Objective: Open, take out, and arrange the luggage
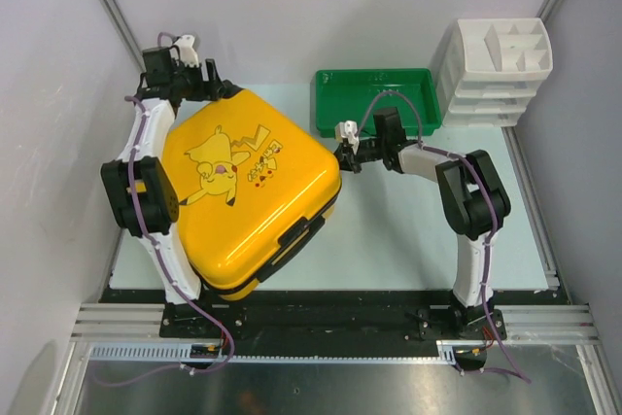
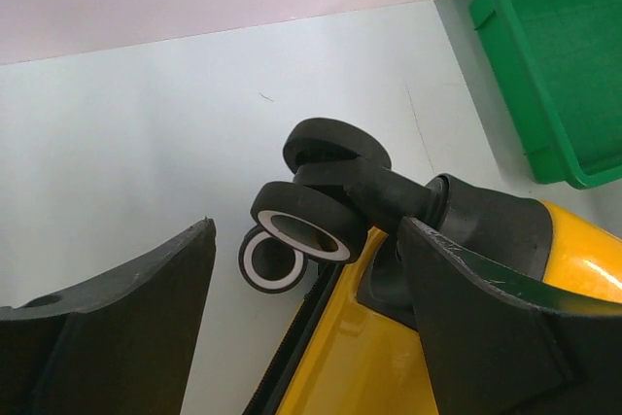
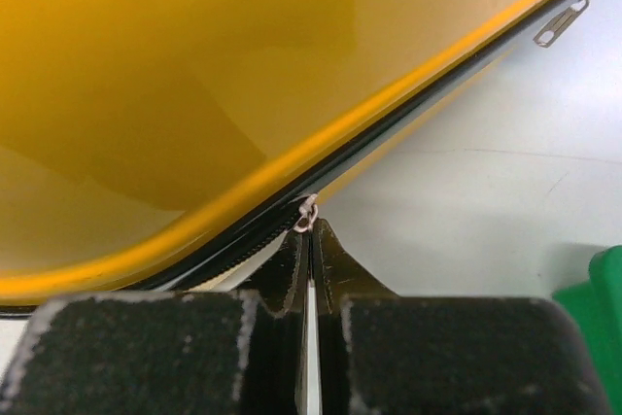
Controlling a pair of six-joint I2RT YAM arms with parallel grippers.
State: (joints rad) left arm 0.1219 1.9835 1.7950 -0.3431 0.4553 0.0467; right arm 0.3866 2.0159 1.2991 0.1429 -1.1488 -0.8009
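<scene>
The luggage (image 1: 243,191), a yellow hard-shell suitcase with a cartoon print, lies flat and closed on the left half of the table. My left gripper (image 1: 222,90) is at its far corner. In the left wrist view that gripper (image 2: 306,230) stands open, its jaws straddling the yellow corner (image 2: 369,357) and the black wheels (image 2: 321,225). The left finger is clear of them. My right gripper (image 1: 342,153) is at the suitcase's right edge. In the right wrist view it (image 3: 311,225) is shut on the silver zipper pull (image 3: 307,216) at the black zipper band (image 3: 233,230).
A green tray (image 1: 374,99) stands behind the right gripper and shows in the left wrist view (image 2: 554,65). A white compartmented organizer (image 1: 496,70) stands at the back right. A second zipper pull (image 3: 559,24) hangs farther along the band. White walls enclose the table.
</scene>
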